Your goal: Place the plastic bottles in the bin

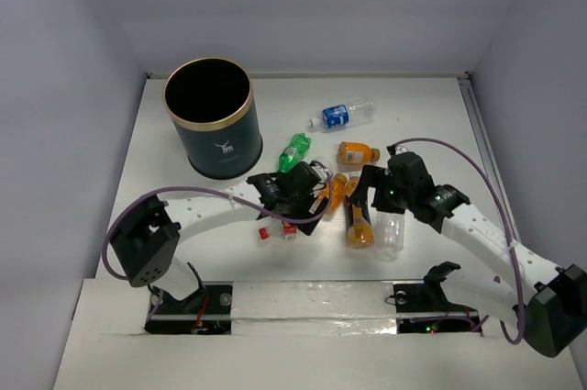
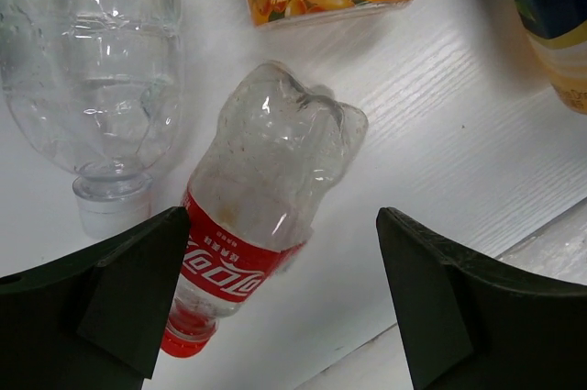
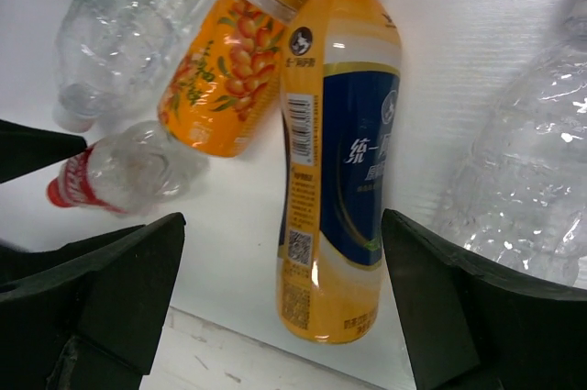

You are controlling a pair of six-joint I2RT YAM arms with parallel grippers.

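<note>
White table (image 1: 431,115), fingers (image 2: 119,289) spread over bottles (image 2: 261,188)

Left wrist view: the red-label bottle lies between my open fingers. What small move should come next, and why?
Probably lower the left gripper straight down, then close it. Its jaws stand open on either side of the red-label bottle, which lies flat on the table between them, and nothing is gripped yet.

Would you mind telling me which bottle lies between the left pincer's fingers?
The crumpled clear bottle with the red label and cap; the left pincer straddles it, unlike the larger unlabelled clear bottle alongside.
</note>
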